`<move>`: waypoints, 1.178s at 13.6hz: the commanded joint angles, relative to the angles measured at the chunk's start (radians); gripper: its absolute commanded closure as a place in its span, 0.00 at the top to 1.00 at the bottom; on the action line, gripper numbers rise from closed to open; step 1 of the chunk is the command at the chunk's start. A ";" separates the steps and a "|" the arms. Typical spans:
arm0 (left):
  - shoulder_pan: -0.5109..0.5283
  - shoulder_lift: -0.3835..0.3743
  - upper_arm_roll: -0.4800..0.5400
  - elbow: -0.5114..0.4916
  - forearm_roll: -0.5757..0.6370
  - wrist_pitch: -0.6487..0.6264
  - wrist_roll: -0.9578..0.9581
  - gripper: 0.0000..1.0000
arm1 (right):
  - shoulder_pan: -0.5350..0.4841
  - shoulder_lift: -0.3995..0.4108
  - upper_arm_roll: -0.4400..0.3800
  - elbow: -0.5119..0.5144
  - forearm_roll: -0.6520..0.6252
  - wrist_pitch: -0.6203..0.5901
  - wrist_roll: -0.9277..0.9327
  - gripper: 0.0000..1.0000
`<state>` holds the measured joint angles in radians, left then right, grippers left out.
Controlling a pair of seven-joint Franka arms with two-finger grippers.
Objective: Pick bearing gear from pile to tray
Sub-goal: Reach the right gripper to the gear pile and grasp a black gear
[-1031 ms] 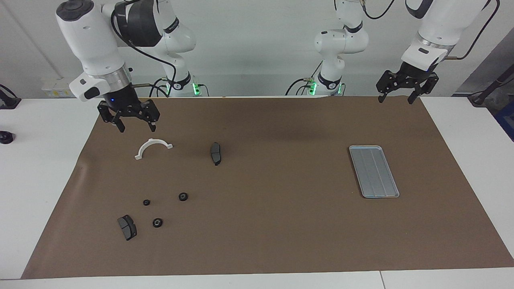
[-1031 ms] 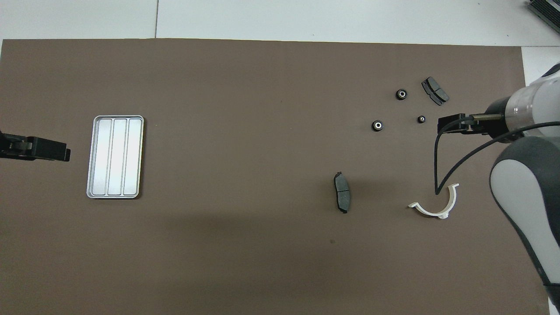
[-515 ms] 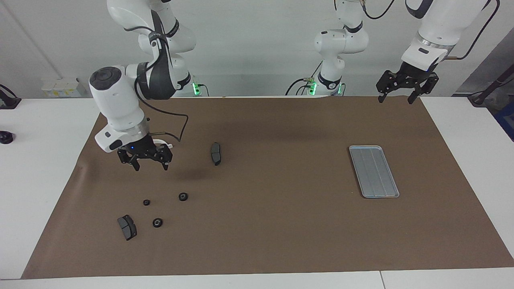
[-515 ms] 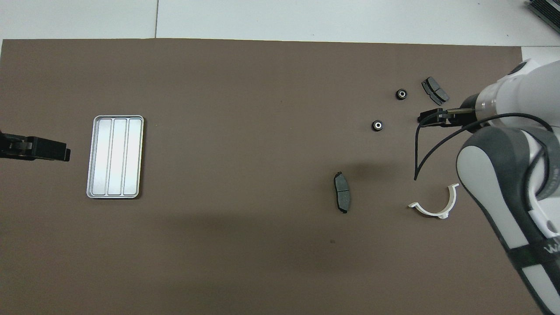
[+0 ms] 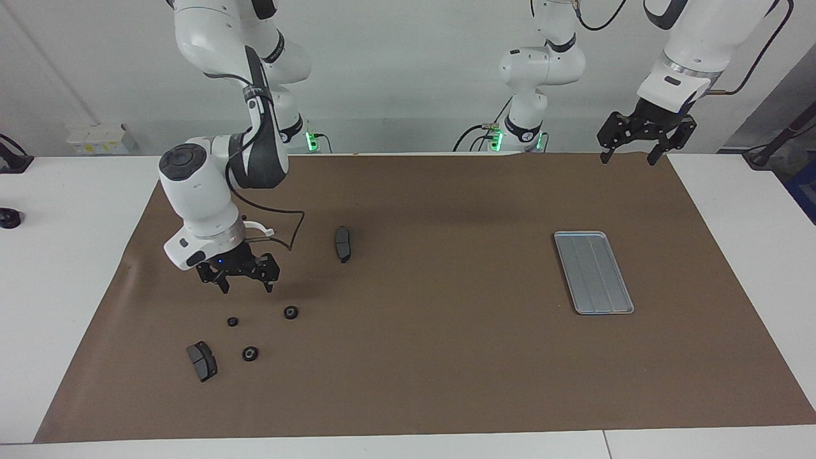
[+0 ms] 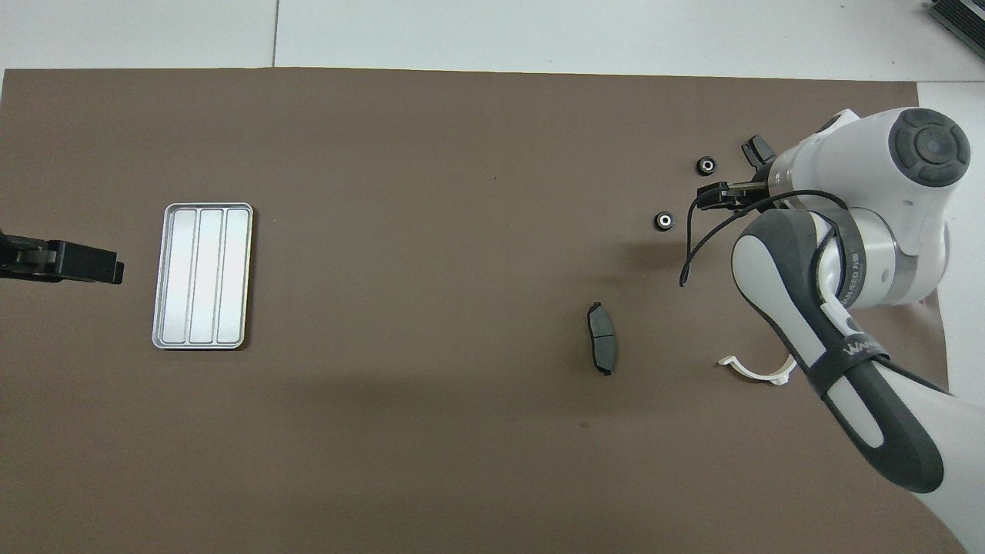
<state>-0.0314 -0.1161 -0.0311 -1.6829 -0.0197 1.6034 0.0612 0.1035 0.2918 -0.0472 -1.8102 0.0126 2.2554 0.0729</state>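
At the left of the facing view, the right gripper point(image 5: 244, 284) has dropped from above the white half-ring plastic bracket point(image 5: 258, 226) to hang low over the brown mat point(image 5: 414, 357), just above the pile's three small black round bearing gears point(image 5: 291, 312) in the lower left. Judging by this descent, a pick is being lined up, though no gear has been touched. Its fingers are spread wide and hold nothing. Two dark grey brake pads point(image 5: 343, 243) lie untouched, one centre-left, one lower left. At centre-right the ridged silver-grey rectangular metal tray point(image 5: 593, 272) sits without a gear in it. In the upper right the left gripper point(image 5: 639, 156) waits, fingers spread, holding nothing.
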 commanded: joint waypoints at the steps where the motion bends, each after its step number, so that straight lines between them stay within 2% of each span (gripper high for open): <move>1: 0.018 -0.014 -0.010 -0.012 -0.009 0.000 -0.004 1.00 | -0.002 -0.010 0.003 0.002 -0.016 -0.011 0.002 1.00; 13: 0.018 -0.014 -0.010 -0.012 -0.011 0.000 -0.004 1.00 | -0.002 -0.008 0.003 0.011 -0.017 -0.011 0.005 1.00; 16: 0.018 -0.014 -0.010 -0.012 -0.011 0.001 -0.004 1.00 | -0.002 0.015 0.003 0.011 -0.017 0.002 0.005 1.00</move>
<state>-0.0314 -0.1161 -0.0311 -1.6829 -0.0197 1.6034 0.0613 0.1035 0.2911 -0.0472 -1.8040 0.0121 2.2546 0.0729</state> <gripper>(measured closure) 0.000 0.000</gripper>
